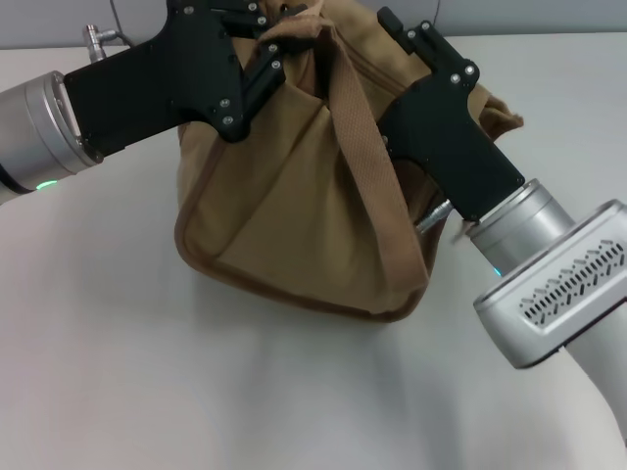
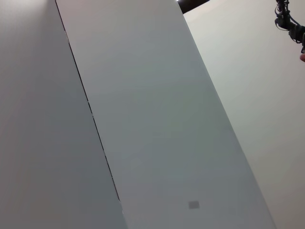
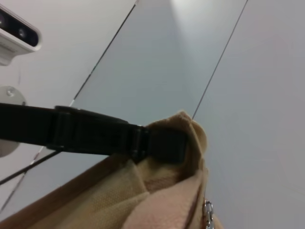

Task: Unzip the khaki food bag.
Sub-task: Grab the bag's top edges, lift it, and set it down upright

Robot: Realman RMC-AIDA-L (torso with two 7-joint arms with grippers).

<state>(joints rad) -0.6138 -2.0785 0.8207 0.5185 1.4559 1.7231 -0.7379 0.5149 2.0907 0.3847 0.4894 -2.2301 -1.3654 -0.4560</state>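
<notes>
On the left, the left gripper (image 1: 257, 61) is pinching a bunched corner at the top of the khaki food bag (image 1: 294, 206), which is slumping on the pale table (image 1: 118, 372) and looks soft, light and floppy. On the right, the right gripper (image 1: 411, 44) is reaching over the bag's top edge, its grip impossible to tell. The zipper pull (image 3: 208, 210) is hanging by that seam, with a loop handle (image 1: 367, 147) draping across the front.

head view looks down, close, on the khaki food bag (image 1: 294, 215) and tabletop (image 1: 118, 372). left wrist view faces bare wall panels (image 2: 143, 119). right wrist view, tilted upward, shares the bag's top with the head view.
</notes>
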